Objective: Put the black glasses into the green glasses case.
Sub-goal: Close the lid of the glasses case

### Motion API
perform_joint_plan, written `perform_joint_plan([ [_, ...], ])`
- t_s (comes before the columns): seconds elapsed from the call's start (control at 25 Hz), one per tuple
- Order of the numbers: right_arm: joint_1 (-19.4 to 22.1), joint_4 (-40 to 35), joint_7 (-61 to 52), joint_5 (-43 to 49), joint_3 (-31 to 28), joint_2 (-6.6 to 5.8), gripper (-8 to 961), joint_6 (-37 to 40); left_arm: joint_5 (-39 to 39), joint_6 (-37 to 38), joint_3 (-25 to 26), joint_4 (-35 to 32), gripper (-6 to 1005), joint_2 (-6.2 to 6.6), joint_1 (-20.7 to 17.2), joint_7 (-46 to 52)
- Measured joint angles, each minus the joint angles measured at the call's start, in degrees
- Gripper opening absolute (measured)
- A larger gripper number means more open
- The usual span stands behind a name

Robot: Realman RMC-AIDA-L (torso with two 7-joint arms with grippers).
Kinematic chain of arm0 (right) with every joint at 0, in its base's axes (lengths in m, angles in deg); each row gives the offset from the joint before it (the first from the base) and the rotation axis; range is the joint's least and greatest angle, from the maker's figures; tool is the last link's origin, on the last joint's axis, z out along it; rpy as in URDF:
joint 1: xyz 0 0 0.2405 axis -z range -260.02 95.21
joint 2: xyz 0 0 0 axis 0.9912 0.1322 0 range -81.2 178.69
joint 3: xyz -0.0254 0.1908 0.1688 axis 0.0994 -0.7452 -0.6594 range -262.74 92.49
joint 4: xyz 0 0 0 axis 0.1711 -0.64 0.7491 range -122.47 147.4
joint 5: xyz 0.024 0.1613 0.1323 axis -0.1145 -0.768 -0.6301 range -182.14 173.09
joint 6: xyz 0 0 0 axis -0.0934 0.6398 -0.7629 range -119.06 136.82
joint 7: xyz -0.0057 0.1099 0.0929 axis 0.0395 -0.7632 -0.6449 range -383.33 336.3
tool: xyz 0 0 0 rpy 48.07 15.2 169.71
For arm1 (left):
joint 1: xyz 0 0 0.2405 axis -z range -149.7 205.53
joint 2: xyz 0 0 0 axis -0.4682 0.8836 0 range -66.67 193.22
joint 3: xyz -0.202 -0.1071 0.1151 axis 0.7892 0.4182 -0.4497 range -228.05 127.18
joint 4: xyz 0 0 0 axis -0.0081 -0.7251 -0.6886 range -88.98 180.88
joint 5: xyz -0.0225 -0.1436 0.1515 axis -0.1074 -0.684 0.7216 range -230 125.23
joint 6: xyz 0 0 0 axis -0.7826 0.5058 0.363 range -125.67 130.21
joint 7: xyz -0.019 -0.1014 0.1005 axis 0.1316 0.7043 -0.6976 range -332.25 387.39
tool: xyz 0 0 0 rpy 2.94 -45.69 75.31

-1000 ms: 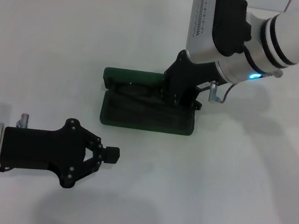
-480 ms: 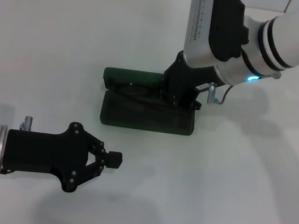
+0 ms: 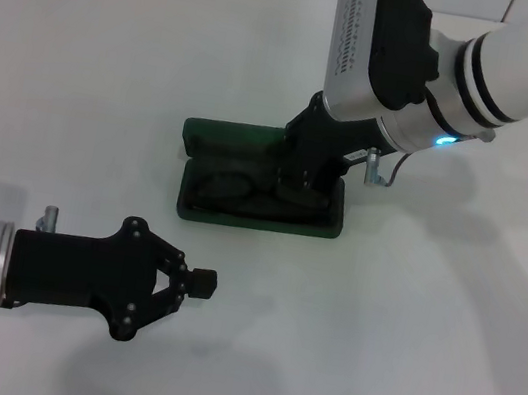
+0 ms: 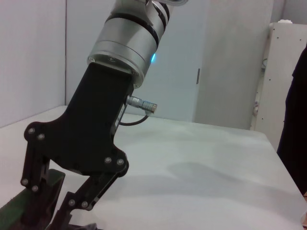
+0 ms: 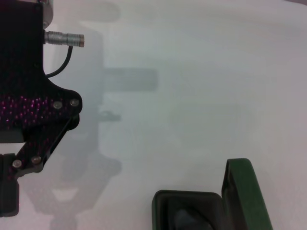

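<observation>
The green glasses case (image 3: 243, 204) lies open on the white table (image 3: 114, 61), the black glasses (image 3: 235, 191) inside its tray. The right gripper (image 3: 298, 185), fingers spread, reaches into the case, hiding its right part. The left gripper (image 3: 201, 283) hovers nearby, pressed together.

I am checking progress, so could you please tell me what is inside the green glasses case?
The black glasses lie in the open green glasses case; one lens and some frame show. The right tool, reaching into the case, covers the rest.
</observation>
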Motion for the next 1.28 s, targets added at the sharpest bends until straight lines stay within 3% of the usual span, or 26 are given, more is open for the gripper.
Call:
perform_joint_plan([
  [0.36, 6.1, -7.0, 0.0, -4.4, -2.7, -0.14, 262, 5.2, 0.0, -0.2, 0.2, 0.2, -1, -0.18, 0.0, 0.1],
  [0.56, 11.7, -7.8, 0.3, -10.1, -15.8, -0.29, 291, 15.3, -0.5, -0.4, 0.5, 0.4, -1, -0.31, 0.2, 0.2],
  [0.76, 21.5, -7.4, 8.3, -16.2, -31.5, -0.55, 320, 23.2, -0.6, -1.1, 0.8, 0.5, -1, -0.94, 0.7, 1.7],
  [1.04, 31.2, -0.6, 22.3, -18.0, -46.1, -0.94, 603, 33.6, -0.7, -4.0, 0.8, 0.6, -1, -1.63, 2.4, 4.9],
  [1.28, 36.8, 10.8, 39.7, -17.9, -50.9, -1.33, 809, 37.6, -0.7, -6.2, 0.8, 0.2, -1, -1.72, 2.9, 9.4],
])
